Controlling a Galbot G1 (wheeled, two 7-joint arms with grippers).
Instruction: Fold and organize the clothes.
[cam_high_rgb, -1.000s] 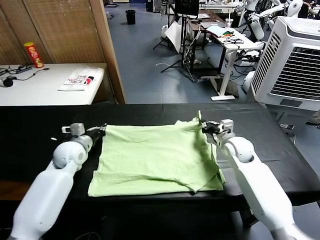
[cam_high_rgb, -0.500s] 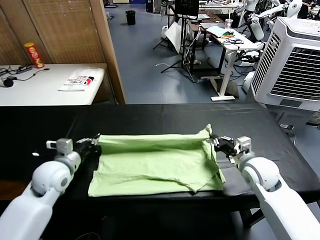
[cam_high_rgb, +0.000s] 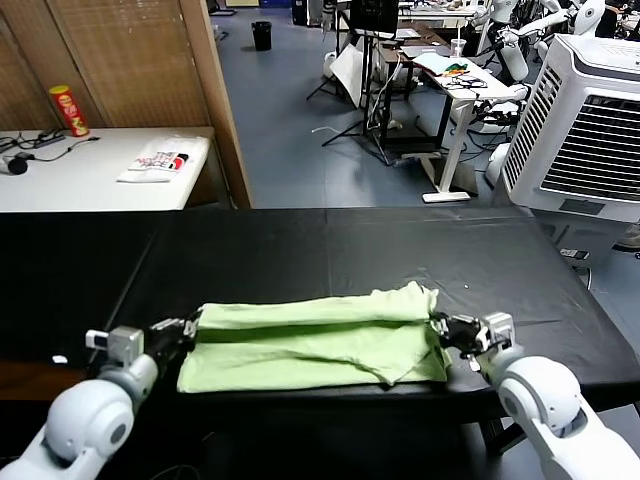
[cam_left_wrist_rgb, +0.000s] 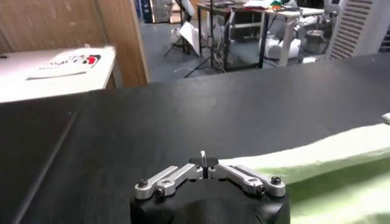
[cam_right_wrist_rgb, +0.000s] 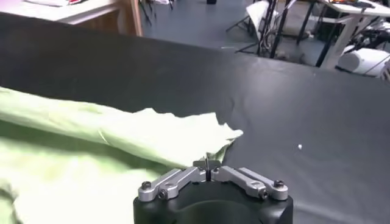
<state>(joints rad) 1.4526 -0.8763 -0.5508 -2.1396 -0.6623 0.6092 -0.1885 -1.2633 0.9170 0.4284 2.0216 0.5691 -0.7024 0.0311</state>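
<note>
The clothes are one pale green T-shirt (cam_high_rgb: 310, 335) lying near the front edge of the black table (cam_high_rgb: 350, 250), folded into a long narrow band. My left gripper (cam_high_rgb: 190, 325) is at the band's left end, shut on the cloth edge. In the left wrist view its tips (cam_left_wrist_rgb: 203, 161) meet right where the T-shirt (cam_left_wrist_rgb: 329, 164) begins. My right gripper (cam_high_rgb: 441, 326) is at the right end, shut on the upper layer's corner. The right wrist view shows its tips (cam_right_wrist_rgb: 208, 164) pinching the T-shirt (cam_right_wrist_rgb: 122, 140) at that corner.
A white side table (cam_high_rgb: 60, 180) at the far left carries a white packet with red marks (cam_high_rgb: 160, 160) and a red-and-yellow can (cam_high_rgb: 67, 108). A wooden partition (cam_high_rgb: 150, 70) stands behind it. A large white cooler (cam_high_rgb: 585, 120) is at the right.
Both grippers have drawn back toward the table's front edge, carrying the shirt's far edge over the near half. The shirt went from a wide spread to a narrow folded band.
</note>
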